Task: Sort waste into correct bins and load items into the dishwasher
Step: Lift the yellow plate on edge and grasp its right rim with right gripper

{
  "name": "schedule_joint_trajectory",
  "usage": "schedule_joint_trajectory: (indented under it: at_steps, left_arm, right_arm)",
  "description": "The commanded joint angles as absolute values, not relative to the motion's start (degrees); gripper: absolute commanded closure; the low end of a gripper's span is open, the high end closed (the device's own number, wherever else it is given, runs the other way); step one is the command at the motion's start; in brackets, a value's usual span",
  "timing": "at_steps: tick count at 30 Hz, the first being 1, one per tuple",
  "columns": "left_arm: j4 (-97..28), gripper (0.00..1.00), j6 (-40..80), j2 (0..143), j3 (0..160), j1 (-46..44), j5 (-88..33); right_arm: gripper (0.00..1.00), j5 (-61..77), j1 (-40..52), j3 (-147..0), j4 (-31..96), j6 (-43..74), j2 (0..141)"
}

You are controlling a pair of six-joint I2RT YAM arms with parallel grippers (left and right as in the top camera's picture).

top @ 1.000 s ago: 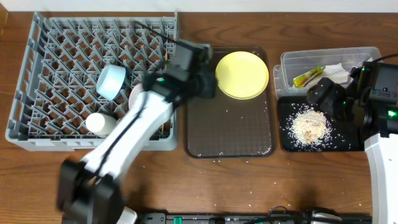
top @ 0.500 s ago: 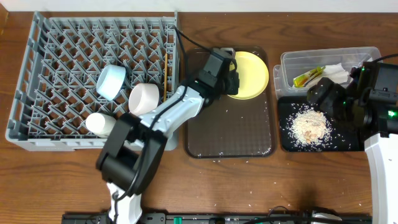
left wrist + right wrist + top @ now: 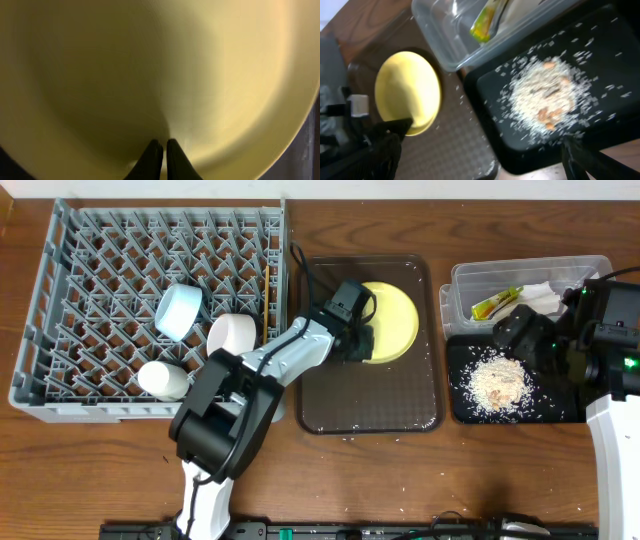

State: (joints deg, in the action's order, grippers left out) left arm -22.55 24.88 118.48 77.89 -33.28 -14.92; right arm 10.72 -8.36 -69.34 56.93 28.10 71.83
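Starting at the left: the grey dish rack [image 3: 60,380] already has the light-blue bowl [image 3: 178,310], the white bowl [image 3: 232,335] and the white cup [image 3: 162,378] in it. There's a thin wooden sliver at its right wall, probably the chopsticks [image 3: 268,300], but I can't tell if it's both.

The left gripper [image 3: 163,150] is shut, with its fingertips against the inside of the yellow plate [image 3: 395,320], which lies flat on the brown serving tray [image 3: 370,395]. My worry is that it's just shut fingertips pushing on a glossy plate, so it could slip. The wrist view is all plate.

The right gripper [image 3: 486,134] is spread wide and empty above the rice [image 3: 497,380] in the black tray [image 3: 465,410]. In the overhead view the arm covers part of that tray.
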Motion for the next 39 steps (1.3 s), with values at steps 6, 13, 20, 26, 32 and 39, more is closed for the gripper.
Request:
schedule_joint_trajectory:
  at_steps: [6, 13, 20, 26, 32, 39]
  left_arm:
    - [-28.25, 0.91, 25.39, 110.85, 77.47, -33.69, -25.23]
    - [-30.28, 0.9, 24.08, 98.98, 77.47, -34.0, -29.56]
    - [-34.17, 0.79, 19.64, 84.44, 77.47, -34.04, -25.02]
    - [-45.28, 0.42, 19.53, 72.79, 77.47, -34.04, -6.44]
    - [-49.28, 0.28, 19.55, 67.33, 77.47, -34.04, -2.09]
    - [-48.53, 0.19, 22.74, 66.63, 77.47, -32.23, -2.13]
  right_arm:
    - [0.01, 21.06, -1.13, -69.38, 58.61, 26.48, 74.7]
    - [0.01, 11.33, 11.25, -68.66, 57.3, 25.85, 80.6]
    - [0.27, 9.67, 16.05, -66.63, 44.45, 27.4, 88.07]
    - [0.49, 3.03, 19.07, -66.57, 39.66, 36.62, 100.64]
    - [0.57, 4.78, 19.03, -66.57, 34.94, 40.27, 110.02]
    - [0.99, 7.55, 17.32, -66.74, 33.69, 37.34, 112.92]
